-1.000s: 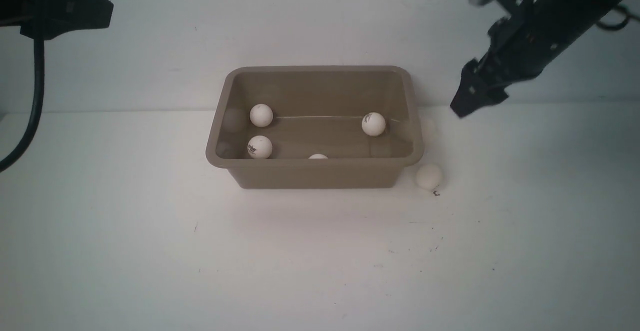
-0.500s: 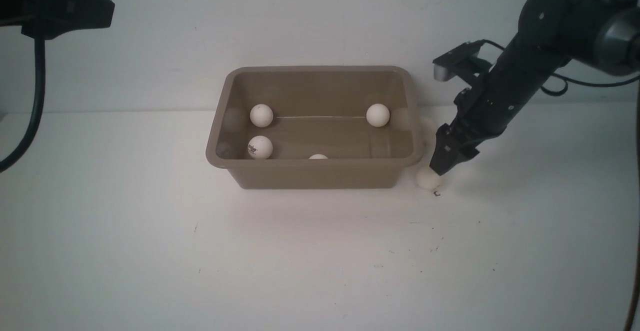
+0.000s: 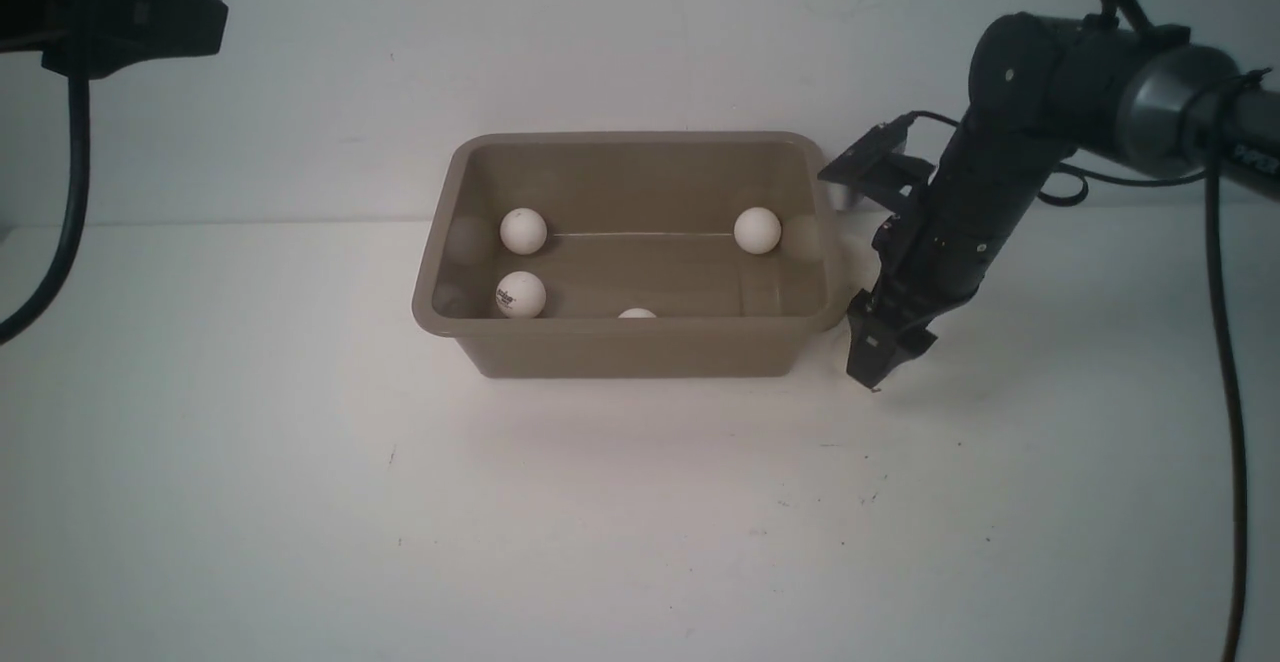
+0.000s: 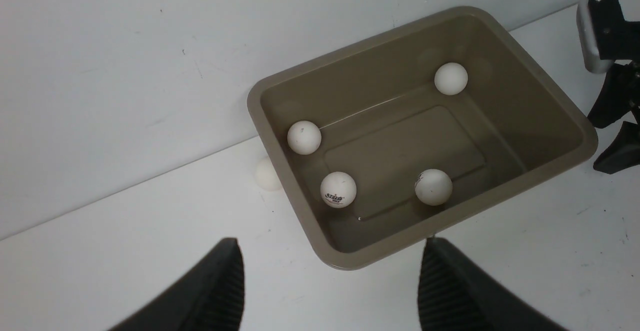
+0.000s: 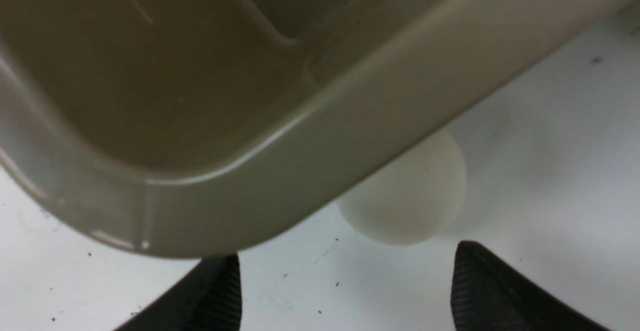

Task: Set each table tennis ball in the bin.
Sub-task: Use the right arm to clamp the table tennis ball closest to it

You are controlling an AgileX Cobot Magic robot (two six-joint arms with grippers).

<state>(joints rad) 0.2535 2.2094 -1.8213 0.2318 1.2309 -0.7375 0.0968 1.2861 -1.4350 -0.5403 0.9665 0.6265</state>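
White table (image 3: 300, 502) with taupe bin (image 3: 640, 352), balls just beside.

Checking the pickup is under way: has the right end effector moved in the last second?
Yes. The right end effector dropped and shifted left, from high beside the bin to the table by its near right corner.

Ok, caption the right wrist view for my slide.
Open right pincer poised at a white ball on the table, beside the bin's rounded corner.
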